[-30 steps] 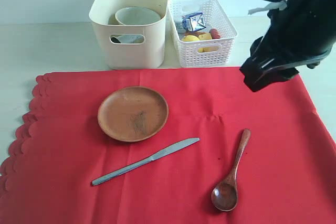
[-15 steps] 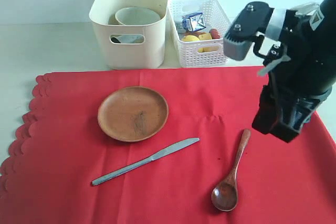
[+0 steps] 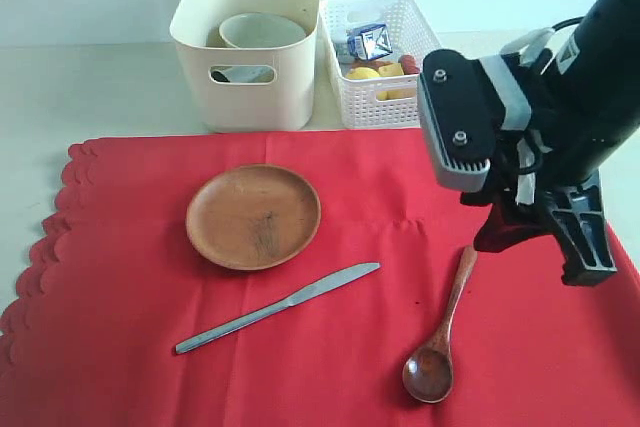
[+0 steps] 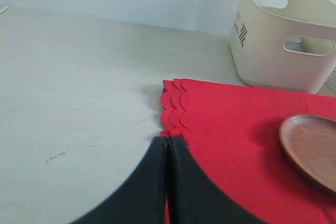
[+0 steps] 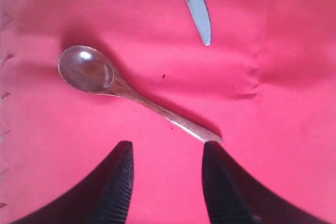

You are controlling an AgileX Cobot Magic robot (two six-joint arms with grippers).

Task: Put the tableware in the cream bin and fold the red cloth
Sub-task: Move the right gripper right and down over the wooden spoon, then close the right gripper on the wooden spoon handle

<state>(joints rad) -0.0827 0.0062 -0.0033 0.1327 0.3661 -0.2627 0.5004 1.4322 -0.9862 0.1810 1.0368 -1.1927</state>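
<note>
The red cloth (image 3: 120,277) lies flat with its scalloped edge on the left. On it rest a round wooden plate (image 3: 253,216), a steel knife (image 3: 277,308) and a dark wooden spoon (image 3: 445,332). The cream bin (image 3: 250,42) behind the cloth holds a white bowl (image 3: 262,30). My right gripper (image 3: 540,237) hovers open just beyond the spoon's handle tip. In the right wrist view one finger of that gripper (image 5: 168,148) sits beside the handle end of the spoon (image 5: 136,98), with nothing between the fingers. My left gripper (image 4: 167,140) is shut and empty at the scalloped edge of the cloth (image 4: 236,129).
A white lattice basket (image 3: 385,57) with food items stands right of the cream bin. Pale tabletop (image 3: 90,87) surrounds the cloth. The left wrist view also shows the plate (image 4: 310,145) and the cream bin (image 4: 278,35). The knife tip (image 5: 195,3) stops short of the spoon.
My right arm has come down from beside the lattice basket toward the cloth, ending well above the spoon's handle end. The tableware and the cloth have not moved.
</note>
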